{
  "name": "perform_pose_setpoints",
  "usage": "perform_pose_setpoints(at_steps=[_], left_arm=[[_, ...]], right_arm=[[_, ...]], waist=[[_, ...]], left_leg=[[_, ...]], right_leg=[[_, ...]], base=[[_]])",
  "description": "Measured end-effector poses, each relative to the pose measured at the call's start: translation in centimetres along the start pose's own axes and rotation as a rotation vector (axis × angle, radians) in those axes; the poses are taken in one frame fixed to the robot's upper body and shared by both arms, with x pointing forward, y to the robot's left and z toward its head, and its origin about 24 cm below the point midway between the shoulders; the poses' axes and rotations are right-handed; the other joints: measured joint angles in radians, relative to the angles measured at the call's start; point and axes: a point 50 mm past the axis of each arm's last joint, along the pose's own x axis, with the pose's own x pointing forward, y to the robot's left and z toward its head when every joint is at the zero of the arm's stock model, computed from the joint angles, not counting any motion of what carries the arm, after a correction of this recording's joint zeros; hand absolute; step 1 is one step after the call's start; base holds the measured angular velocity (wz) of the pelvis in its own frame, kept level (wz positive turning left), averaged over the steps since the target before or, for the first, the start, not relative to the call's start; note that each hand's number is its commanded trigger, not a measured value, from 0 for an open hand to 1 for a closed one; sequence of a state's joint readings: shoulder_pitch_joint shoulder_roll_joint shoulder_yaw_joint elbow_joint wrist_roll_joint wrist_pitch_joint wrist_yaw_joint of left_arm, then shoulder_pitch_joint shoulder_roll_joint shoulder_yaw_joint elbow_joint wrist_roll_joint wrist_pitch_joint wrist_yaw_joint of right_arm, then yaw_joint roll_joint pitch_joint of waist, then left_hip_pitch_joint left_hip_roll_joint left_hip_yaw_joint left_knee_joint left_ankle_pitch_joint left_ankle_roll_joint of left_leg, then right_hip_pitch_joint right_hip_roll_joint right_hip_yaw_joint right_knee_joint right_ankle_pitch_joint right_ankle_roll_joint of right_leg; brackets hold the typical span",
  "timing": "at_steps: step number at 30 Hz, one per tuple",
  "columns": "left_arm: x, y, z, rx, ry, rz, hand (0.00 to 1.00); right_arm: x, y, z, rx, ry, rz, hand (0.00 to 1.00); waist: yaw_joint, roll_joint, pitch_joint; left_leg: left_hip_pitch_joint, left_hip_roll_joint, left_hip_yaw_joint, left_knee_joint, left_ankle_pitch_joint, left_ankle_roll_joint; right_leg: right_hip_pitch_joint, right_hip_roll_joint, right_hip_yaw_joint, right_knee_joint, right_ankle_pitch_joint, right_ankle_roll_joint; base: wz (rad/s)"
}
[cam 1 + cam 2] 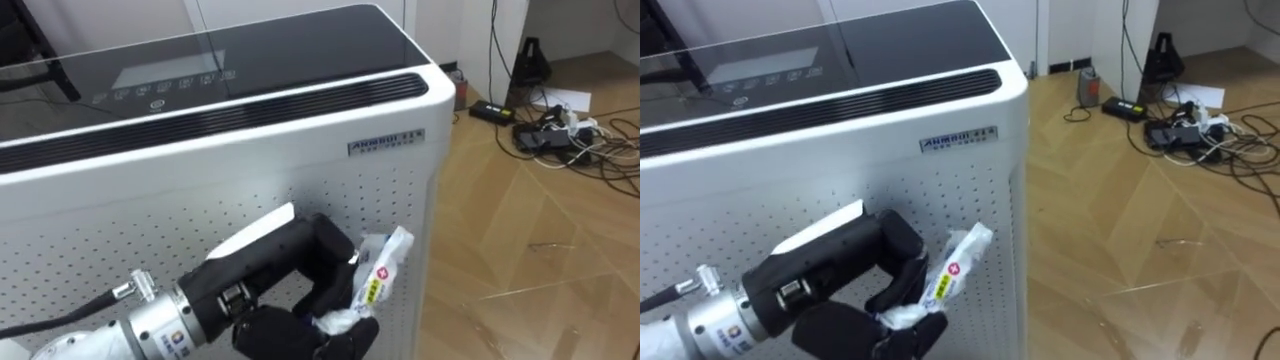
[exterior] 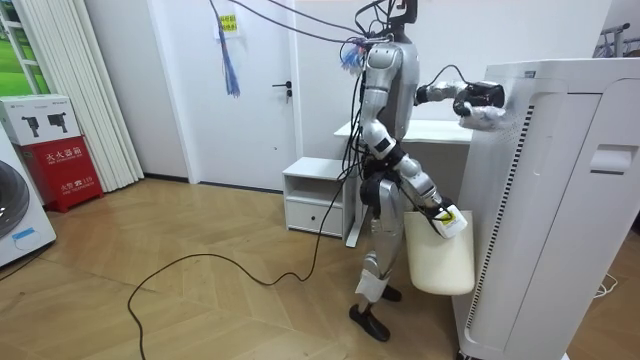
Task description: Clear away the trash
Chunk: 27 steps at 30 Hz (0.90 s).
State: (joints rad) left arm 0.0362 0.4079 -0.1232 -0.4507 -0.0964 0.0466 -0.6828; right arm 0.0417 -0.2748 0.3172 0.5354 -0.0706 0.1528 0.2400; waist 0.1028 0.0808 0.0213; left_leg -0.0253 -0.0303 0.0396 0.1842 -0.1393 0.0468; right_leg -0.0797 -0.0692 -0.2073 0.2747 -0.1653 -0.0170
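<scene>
One air purifier, one crumpled wrapper, one cream bin, one white cabinet, one red box

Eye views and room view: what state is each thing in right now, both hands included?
purifier: upright.
left hand: shut on the wrapper.
wrapper: crumpled, held in front of the purifier's perforated side.
right hand: at the rim of the bin; grip too small to read.
bin: off the floor, hanging at the right hand.
door: shut.
drawer: shut.
</scene>
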Motion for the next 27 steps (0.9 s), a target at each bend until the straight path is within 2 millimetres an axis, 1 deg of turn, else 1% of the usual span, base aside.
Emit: perform_pose_setpoints(at_steps=[1,2,3,4,6,7,9,11,13,15,18,19,21,24,27], left_arm=[[0.1,-0.1,-0.3,-0.003,0.012,-0.007,1.00],[0.2,-0.3,-1.2,-0.012,0.050,-0.014,1.00],[0.2,-0.4,-2.1,-0.016,0.094,-0.021,1.00],[0.2,-0.4,-2.5,-0.014,0.113,-0.026,1.00],[0.8,-0.7,-3.7,-0.017,0.165,-0.059,1.00],[0.9,-0.9,-4.1,-0.018,0.180,-0.064,1.00],[1.6,-1.3,-5.0,-0.005,0.227,-0.084,1.00],[1.9,-1.3,-5.3,0.008,0.237,-0.094,1.00],[2.0,-1.5,-6.4,-0.011,0.259,-0.108,1.00],[1.9,-1.8,-7.9,-0.024,0.328,-0.119,1.00],[2.0,-1.7,-9.0,-0.032,0.378,-0.121,1.00],[2.1,-1.7,-9.4,-0.043,0.387,-0.119,1.00],[2.1,-1.8,-10.8,-0.089,0.432,-0.106,1.00],[2.1,-2.2,-11.8,-0.129,0.465,-0.105,1.00],[2.0,-2.4,-12.8,-0.164,0.500,-0.108,1.00]], right_arm=[[0.1,-0.2,0.2,0.000,-0.004,0.000,1.00],[0.3,-0.4,0.9,0.018,-0.024,0.004,1.00],[0.7,-0.7,1.5,0.046,-0.046,0.008,1.00],[0.9,-0.9,1.9,0.053,-0.055,0.006,1.00],[1.7,-1.7,2.9,0.081,-0.063,0.004,1.00],[1.9,-1.8,3.1,0.077,-0.059,0.006,1.00],[2.3,-2.0,3.8,0.061,-0.066,0.015,1.00],[2.5,-2.2,4.3,0.055,-0.084,0.013,1.00],[2.9,-2.4,4.4,0.059,-0.073,0.016,1.00],[3.2,-2.6,4.8,0.075,-0.071,0.018,1.00],[3.3,-3.0,5.5,0.080,-0.082,0.011,1.00],[3.3,-3.1,5.6,0.080,-0.083,0.010,1.00],[3.5,-3.5,6.0,0.077,-0.086,0.003,1.00],[3.4,-3.8,6.5,0.070,-0.100,-0.007,1.00],[3.4,-3.9,6.5,0.069,-0.102,-0.009,1.00]], waist=[[0.000,-0.003,0.0020],[0.000,-0.006,0.0040],[-0.003,-0.010,0.0037],[-0.007,-0.013,0.0030],[-0.010,-0.020,0.0059],[-0.008,-0.023,0.0071],[0.007,-0.034,0.0099],[0.011,-0.041,0.0113],[0.015,-0.043,0.0126],[0.014,-0.052,0.0160],[0.015,-0.066,0.0222],[0.015,-0.068,0.0231],[0.016,-0.069,0.0231],[0.016,-0.071,0.0233],[0.016,-0.072,0.0239]], left_leg=[[-0.004,0.000,0.001,0.001,0.000,0.000],[-0.019,0.001,-0.001,0.007,0.000,0.000],[-0.040,0.002,-0.002,0.015,0.000,0.000],[-0.055,0.003,-0.003,0.021,0.000,0.000],[-0.104,0.004,-0.012,0.041,0.001,-0.001],[-0.112,0.004,-0.012,0.045,0.001,-0.001],[-0.154,0.006,-0.013,0.059,0.001,-0.001],[-0.193,0.009,-0.013,0.075,0.001,-0.001],[-0.208,0.010,-0.013,0.080,0.001,-0.001],[-0.226,0.011,-0.013,0.083,0.001,-0.001],[-0.261,0.012,-0.014,0.087,0.004,-0.003],[-0.266,0.011,-0.015,0.087,0.005,-0.003],[-0.297,0.011,-0.016,0.092,0.005,-0.003],[-0.337,0.012,-0.018,0.107,0.005,-0.003],[-0.339,0.012,-0.017,0.106,0.005,-0.003]], right_leg=[[-0.006,0.000,0.001,0.001,0.001,-0.001],[-0.016,0.000,-0.002,0.002,0.004,-0.002],[-0.032,0.001,-0.006,0.001,0.010,-0.003],[-0.044,0.000,-0.009,0.002,0.013,-0.005],[-0.079,0.001,-0.018,0.002,0.024,-0.007],[-0.085,0.002,-0.019,0.002,0.027,-0.007],[-0.122,0.002,-0.020,0.002,0.032,-0.010],[-0.152,0.005,-0.023,0.003,0.043,-0.013],[-0.161,0.002,-0.033,0.003,0.046,-0.014],[-0.178,0.003,-0.034,0.003,0.047,-0.016],[-0.214,0.002,-0.039,0.011,0.048,-0.018],[-0.219,0.002,-0.039,0.012,0.049,-0.018],[-0.247,0.002,-0.039,0.017,0.049,-0.019],[-0.286,0.000,-0.040,0.031,0.050,-0.021],[-0.290,-0.001,-0.041,0.034,0.050,-0.021]], base=[[0.00],[0.00],[0.04],[0.07],[0.09],[0.03],[0.00],[0.00],[0.00],[0.00],[0.01],[0.03],[0.00],[0.01],[0.00]])
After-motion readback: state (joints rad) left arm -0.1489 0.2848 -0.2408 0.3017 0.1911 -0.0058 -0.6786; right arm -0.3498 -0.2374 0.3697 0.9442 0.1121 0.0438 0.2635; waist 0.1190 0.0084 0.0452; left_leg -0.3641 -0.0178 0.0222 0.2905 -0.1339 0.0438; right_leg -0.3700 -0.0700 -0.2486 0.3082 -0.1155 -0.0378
